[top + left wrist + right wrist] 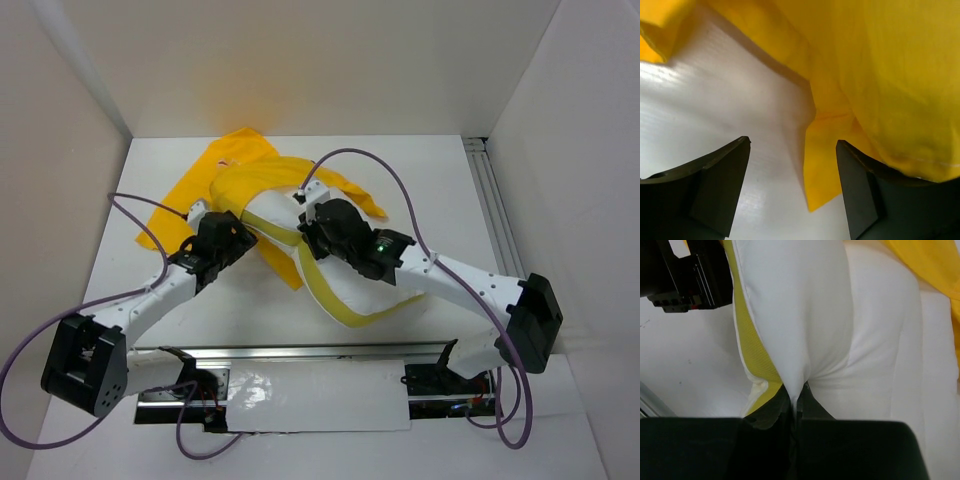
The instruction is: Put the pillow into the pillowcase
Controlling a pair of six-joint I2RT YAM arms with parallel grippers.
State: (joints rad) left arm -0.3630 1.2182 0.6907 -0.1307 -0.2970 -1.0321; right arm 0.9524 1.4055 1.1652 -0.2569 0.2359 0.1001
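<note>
The white pillow [355,290] lies mid-table, its yellow strip [322,290] curving along its near left edge. Its far end is tucked under the yellow pillowcase [228,172], which lies crumpled at the back left. My right gripper [312,218] is shut on a pinched fold of the pillow [865,340] and shows in its wrist view [796,400] beside the yellow strip [752,355]. My left gripper [238,232] is open at the pillowcase's near edge. In its wrist view [792,165] a hanging corner of the pillowcase [830,165] lies between the jaws, near the right finger [860,195].
White walls enclose the table on three sides. An aluminium rail [497,215] runs along the right side and another [300,354] along the front, with a white sheet [310,395] between the arm bases. The left arm's black wrist [685,275] is close to the pillow.
</note>
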